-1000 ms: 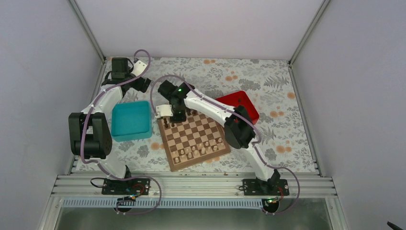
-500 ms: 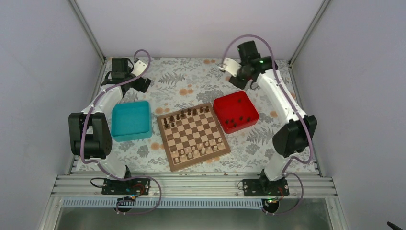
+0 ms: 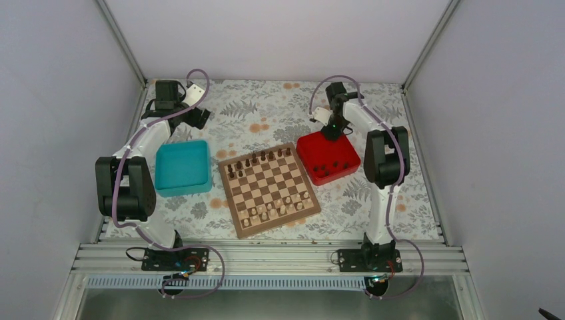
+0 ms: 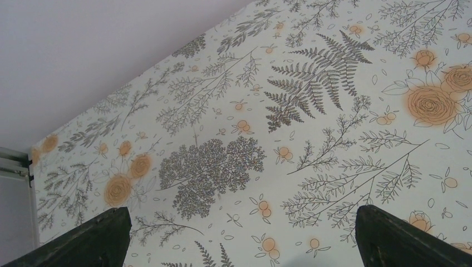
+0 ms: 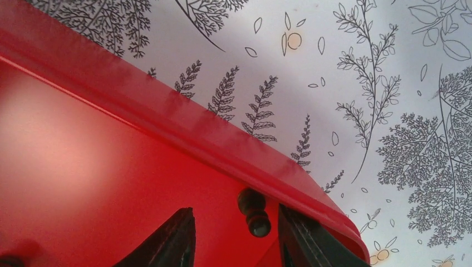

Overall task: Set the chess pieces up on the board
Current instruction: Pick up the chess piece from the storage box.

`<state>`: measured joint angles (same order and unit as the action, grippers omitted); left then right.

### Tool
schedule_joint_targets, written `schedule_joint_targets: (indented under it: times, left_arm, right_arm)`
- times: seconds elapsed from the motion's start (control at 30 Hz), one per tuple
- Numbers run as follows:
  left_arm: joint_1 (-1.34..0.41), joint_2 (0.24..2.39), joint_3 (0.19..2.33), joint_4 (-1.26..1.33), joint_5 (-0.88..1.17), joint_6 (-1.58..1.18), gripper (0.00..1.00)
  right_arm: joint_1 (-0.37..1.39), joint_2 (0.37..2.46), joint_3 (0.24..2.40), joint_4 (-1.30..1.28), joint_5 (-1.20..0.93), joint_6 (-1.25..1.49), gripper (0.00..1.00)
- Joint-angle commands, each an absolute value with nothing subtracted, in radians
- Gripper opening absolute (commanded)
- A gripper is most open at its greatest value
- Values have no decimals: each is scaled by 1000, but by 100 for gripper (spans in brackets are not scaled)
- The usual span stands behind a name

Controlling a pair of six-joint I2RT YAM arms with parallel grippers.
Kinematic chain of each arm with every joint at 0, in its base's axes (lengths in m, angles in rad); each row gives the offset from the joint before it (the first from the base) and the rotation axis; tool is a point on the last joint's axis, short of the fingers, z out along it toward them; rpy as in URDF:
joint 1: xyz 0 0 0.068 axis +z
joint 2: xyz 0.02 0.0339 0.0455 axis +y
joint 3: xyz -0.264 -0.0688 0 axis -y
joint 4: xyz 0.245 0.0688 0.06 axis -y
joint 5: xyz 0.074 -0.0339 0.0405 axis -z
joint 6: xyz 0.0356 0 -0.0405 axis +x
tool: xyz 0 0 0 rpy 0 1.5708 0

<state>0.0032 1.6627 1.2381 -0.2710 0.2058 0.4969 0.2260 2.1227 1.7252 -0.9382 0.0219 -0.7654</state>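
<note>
The right gripper [image 5: 236, 242], jaws parted and empty, straddles a dark chess piece [image 5: 254, 212] just inside the rim of the red tray [image 5: 222, 153], apparently standing upright.

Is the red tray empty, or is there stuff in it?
Not empty. A few dark chess pieces lie inside the red tray, one right by its rim.

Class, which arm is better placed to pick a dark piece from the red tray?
Right: the right gripper is open at the red tray, a dark piece between its fingers; the left gripper is distant.
</note>
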Motion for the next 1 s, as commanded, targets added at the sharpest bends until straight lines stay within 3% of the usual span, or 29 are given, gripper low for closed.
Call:
schedule_joint_targets:
  times: [0.0,0.97]
  left_arm:
    - [0,1634,1234,-272,210,497,100]
    - [0,1637,1240,-284,232,500,100]
  right_arm:
    - [211,2129,1740,-898,52,-744,40]
    - [189,2177,1683,-905,49,-748,33]
